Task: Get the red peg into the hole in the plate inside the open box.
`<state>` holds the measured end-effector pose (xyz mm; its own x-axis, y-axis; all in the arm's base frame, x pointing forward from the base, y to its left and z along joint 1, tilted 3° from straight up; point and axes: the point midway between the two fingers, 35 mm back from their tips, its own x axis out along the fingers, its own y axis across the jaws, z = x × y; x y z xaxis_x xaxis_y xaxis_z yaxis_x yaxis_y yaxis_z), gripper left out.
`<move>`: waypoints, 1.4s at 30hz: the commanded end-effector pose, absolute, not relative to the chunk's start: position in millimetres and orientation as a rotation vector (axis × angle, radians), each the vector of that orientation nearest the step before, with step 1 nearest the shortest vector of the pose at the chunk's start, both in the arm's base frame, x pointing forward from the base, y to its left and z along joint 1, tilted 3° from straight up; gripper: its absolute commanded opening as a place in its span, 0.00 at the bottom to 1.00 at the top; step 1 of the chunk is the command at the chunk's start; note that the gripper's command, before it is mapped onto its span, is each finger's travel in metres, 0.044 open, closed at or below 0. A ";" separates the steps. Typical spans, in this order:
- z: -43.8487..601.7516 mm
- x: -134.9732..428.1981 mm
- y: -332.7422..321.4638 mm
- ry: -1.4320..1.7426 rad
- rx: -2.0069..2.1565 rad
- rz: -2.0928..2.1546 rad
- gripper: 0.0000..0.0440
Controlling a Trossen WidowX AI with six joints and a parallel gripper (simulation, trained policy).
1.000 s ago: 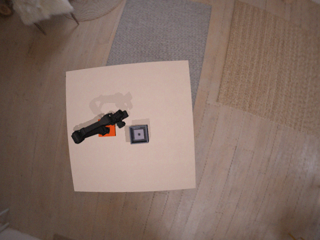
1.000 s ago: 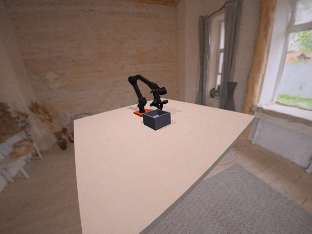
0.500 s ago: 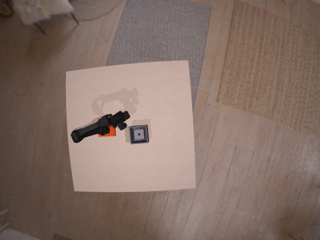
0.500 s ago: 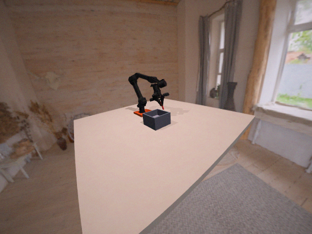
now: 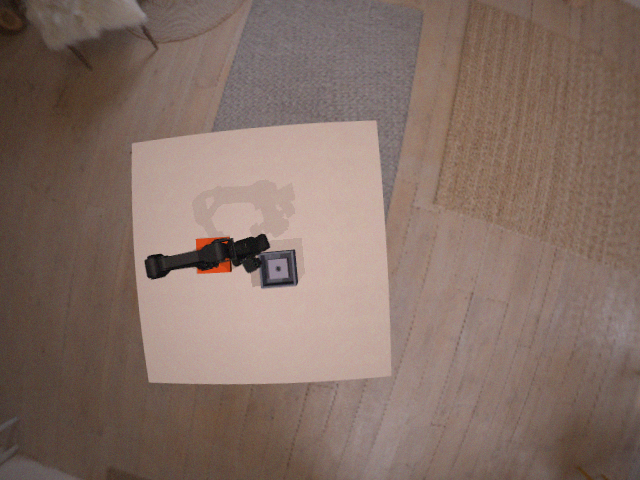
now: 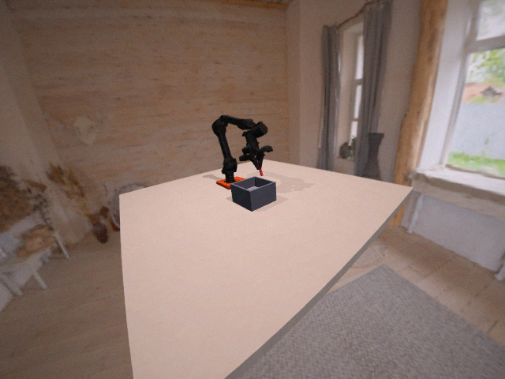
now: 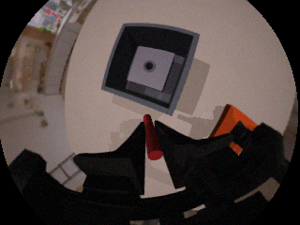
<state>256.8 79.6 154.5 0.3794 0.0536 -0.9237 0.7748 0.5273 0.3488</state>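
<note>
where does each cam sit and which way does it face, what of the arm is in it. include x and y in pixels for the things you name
Top: high overhead, facing down at the table (image 5: 320,330) (image 6: 245,264) and box (image 5: 295,268) (image 6: 263,197) (image 7: 151,104); arm seen from above.
Exterior: off the table's side, looking across it, slightly down; whole arm, peg (image 6: 261,172) (image 7: 151,138) at the tool (image 6: 259,166) (image 7: 150,124).
Wrist: on the arm's hand, facing past the fingers to the box; fingers around the peg.
Top and wrist share the plate's hole (image 5: 278,268) (image 7: 149,66).

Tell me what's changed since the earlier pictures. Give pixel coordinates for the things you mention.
The hand (image 5: 259,253) (image 6: 259,167) (image 7: 149,124) has risen, then swung closer to the open box (image 5: 279,285) (image 6: 263,197) (image 7: 186,75). It holds the red peg (image 6: 261,172) (image 7: 151,138), hidden in the earliest exterior view but showing half a second ago; when it was gripped, I can't tell. The box stayed put.
</note>
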 end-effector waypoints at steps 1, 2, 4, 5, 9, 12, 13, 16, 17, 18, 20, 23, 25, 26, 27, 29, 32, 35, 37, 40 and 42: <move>156.8 264.5 70.4 1.085 0.917 -0.574 0.00; 157.1 267.1 67.0 1.080 0.917 -0.581 0.00; 157.5 272.2 60.4 1.072 0.918 -0.596 0.00; 157.6 274.6 57.2 1.069 0.919 -0.603 0.00; 156.7 284.0 44.6 1.056 0.923 -0.630 0.00; 154.8 290.7 35.5 1.051 0.926 -0.651 0.00; 153.9 292.9 32.7 1.050 0.928 -0.657 0.00; 150.8 299.0 24.7 1.050 0.932 -0.675 0.00; 149.6 300.9 22.4 1.051 0.934 -0.680 0.01; 148.3 302.8 20.2 1.053 0.935 -0.685 0.01; 145.4 306.2 16.1 1.058 0.938 -0.693 0.01; 140.5 310.7 11.0 1.070 0.942 -0.705 0.02; 136.5 313.3 8.1 1.080 0.944 -0.713 0.03; 134.3 314.6 6.9 1.085 0.944 -0.716 0.03; 131.9 315.8 5.8 1.091 0.944 -0.720 0.03; 126.5 318.3 3.9 1.103 0.943 -0.726 0.03; 117.1 321.8 1.9 1.125 0.935 -0.736 0.03; 107.0 325.3 -0.4 1.147 0.920 -0.745 0.10; 101.0 327.6 -2.2 1.160 0.908 -0.748 0.22; 95.0 329.6 -5.1 1.186 0.884 -0.756 0.32; 94.3 333.0 -7.3 1.189 0.879 -0.761 0.34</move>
